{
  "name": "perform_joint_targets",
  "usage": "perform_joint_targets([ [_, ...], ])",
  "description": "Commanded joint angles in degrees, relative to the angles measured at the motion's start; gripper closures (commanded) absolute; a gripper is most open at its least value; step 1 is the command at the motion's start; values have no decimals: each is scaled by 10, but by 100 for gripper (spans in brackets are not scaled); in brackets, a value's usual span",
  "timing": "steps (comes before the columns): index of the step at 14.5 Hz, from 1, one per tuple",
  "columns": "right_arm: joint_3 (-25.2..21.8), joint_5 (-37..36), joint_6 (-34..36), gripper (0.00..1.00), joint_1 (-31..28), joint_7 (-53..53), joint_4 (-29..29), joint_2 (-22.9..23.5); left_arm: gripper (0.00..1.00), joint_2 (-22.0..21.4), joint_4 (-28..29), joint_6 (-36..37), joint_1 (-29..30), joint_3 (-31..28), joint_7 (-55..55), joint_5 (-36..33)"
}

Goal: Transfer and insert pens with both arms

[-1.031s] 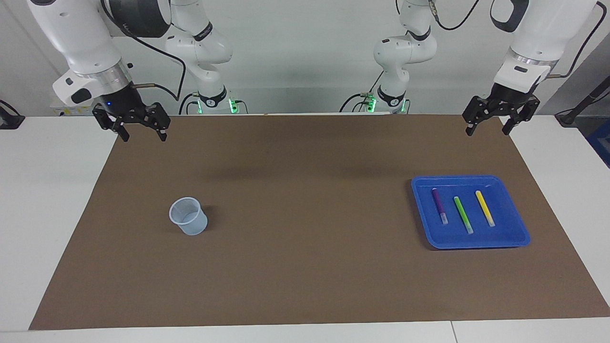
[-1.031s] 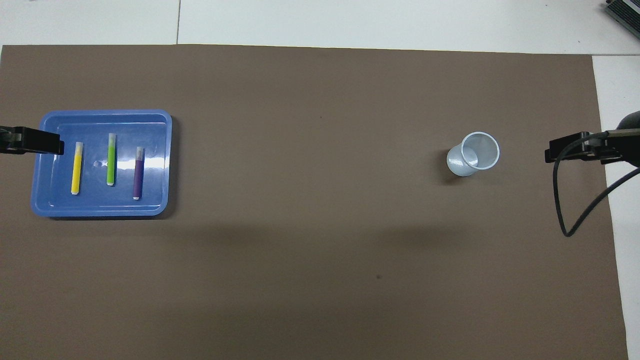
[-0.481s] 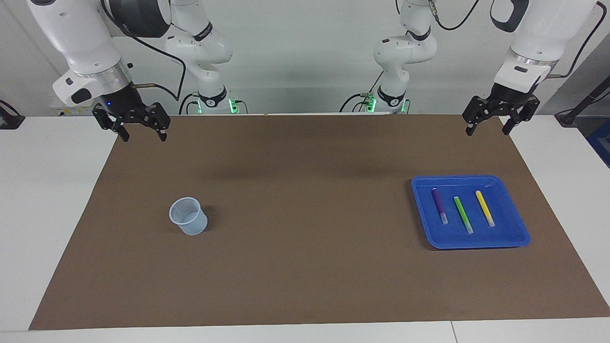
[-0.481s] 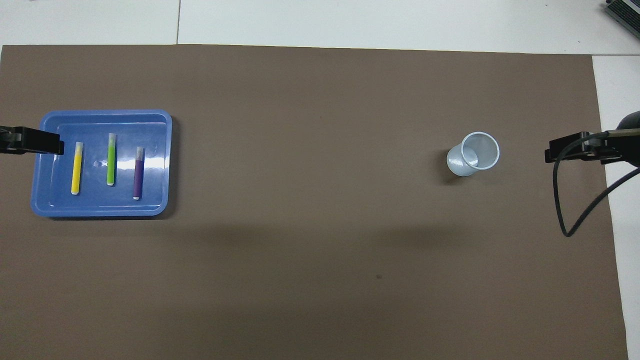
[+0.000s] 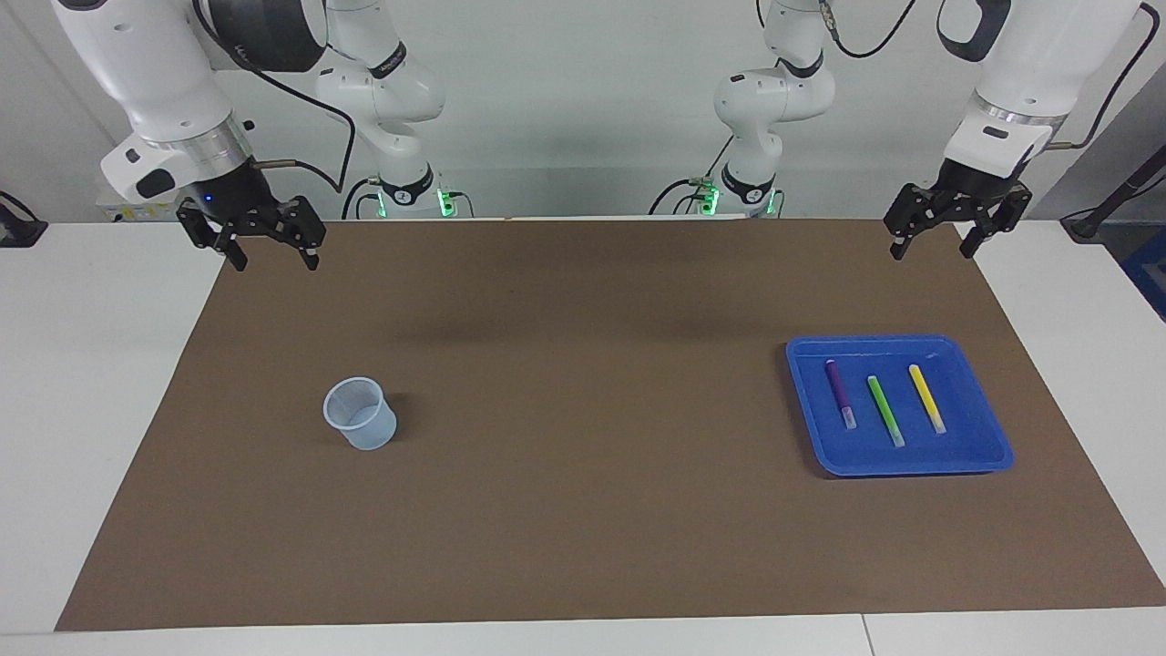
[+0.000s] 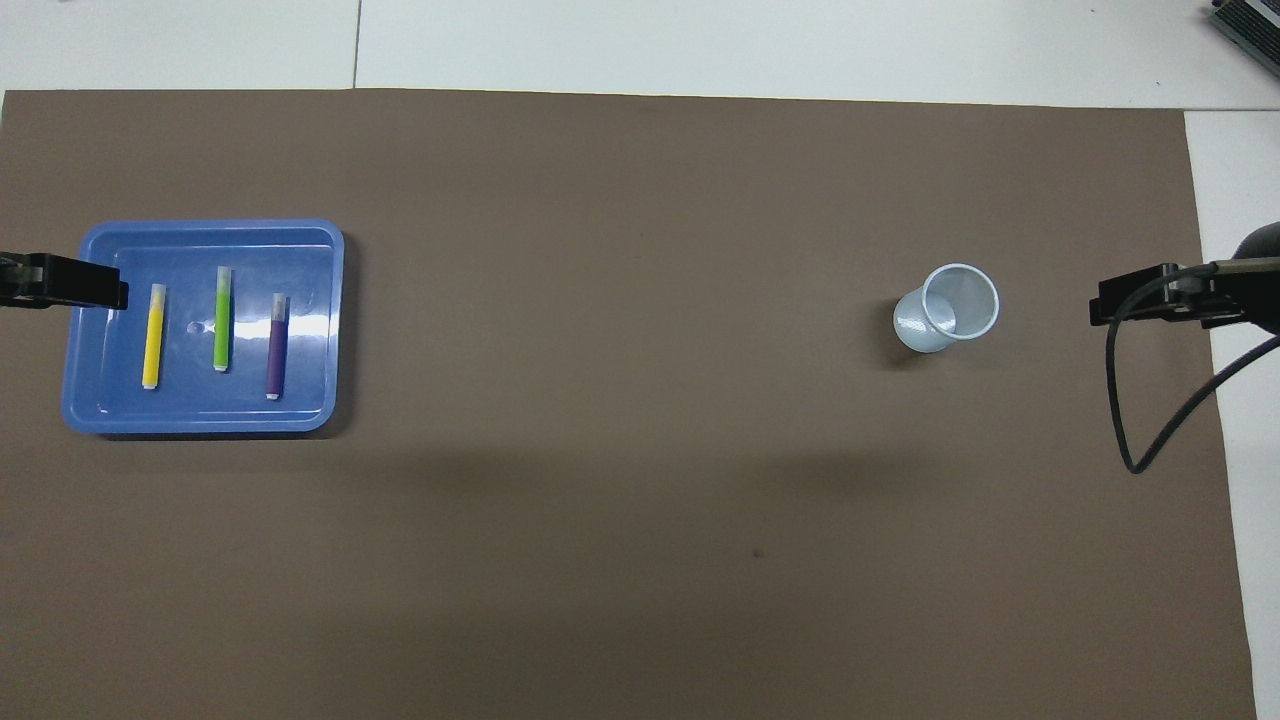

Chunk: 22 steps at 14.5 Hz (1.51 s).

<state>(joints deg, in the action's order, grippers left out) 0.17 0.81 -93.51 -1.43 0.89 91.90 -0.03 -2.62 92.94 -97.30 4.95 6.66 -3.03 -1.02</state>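
Brown mat (image 5: 583, 510) covers most of the white table (image 5: 100, 383), with bare table showing at both ends and along the edge farthest from the robots. Blue tray (image 5: 988, 437) sits flat on the mat toward the left arm's end. Translucent plastic cup (image 5: 360, 415) stands upright on the mat toward the right arm's end, well apart from the tray, mouth open and nothing visible inside. Black cable (image 6: 1130, 420) loops over the mat edge at the right arm's end.
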Motion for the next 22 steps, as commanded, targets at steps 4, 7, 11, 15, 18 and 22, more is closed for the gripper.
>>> perform_joint_targets([
  [4,0,4,11,0,-1,8,-1,-4,0,-16,-23,-26,-9,5,1,11],
  [7,0,4,11,0,-1,9,-1,-5,0,-61,33,-4,-13,15,4,10],
  [11,0,4,11,0,-1,9,-1,-5,0,-65,35,13,-4,14,4,10],
  [15,1,4,11,0,-1,9,-1,-4,0,-65,35,13,-5,13,4,10],
  [18,1,4,11,0,-1,9,-1,-4,0,-67,31,14,-10,14,4,10],
  [22,0,4,11,0,-1,9,-1,-5,0,-67,30,6,-3,11,4,10],
])
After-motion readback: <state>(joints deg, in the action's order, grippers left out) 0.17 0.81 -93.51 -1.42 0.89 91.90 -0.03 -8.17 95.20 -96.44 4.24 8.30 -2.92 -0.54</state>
